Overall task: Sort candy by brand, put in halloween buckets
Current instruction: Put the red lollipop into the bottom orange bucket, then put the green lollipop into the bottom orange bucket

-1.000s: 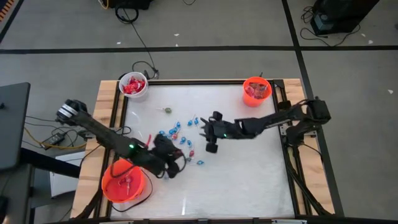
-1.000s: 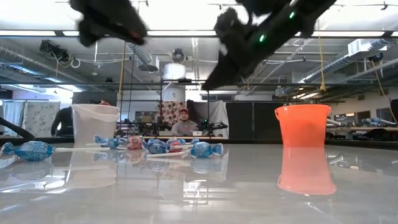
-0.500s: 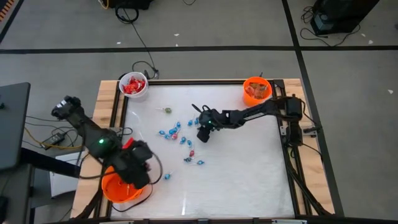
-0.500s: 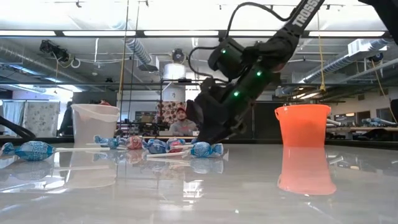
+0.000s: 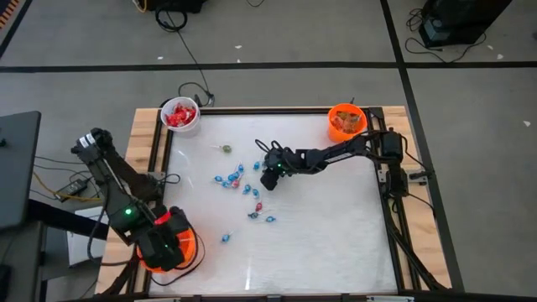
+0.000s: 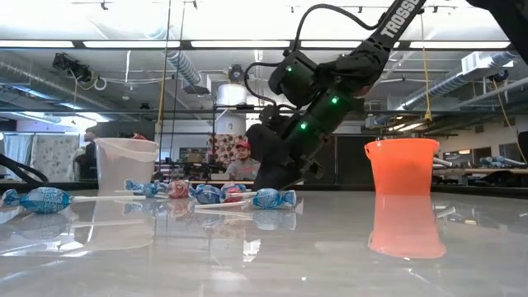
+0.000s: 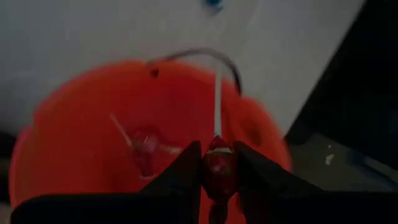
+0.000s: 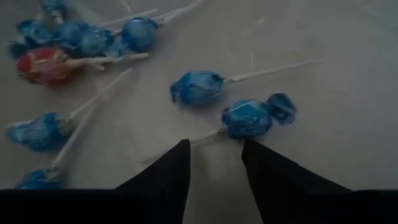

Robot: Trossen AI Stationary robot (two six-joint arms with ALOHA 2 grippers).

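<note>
Orange plastic fills our nearest sight: the larger orange bucket (image 5: 172, 247) at the bench's (image 5: 336, 235) near left corner, with the left end effector (image 7: 217, 171) above it, clamped on a red lollipop (image 7: 217, 168). Toward mid-bench, we see blue lollipops (image 5: 239, 180) scattered, and the right end effector (image 8: 214, 158) low over them, fingers parted, holding nothing. At the far corners stand the white bucket (image 5: 179, 116) and small orange bucket (image 5: 346, 122).
</note>
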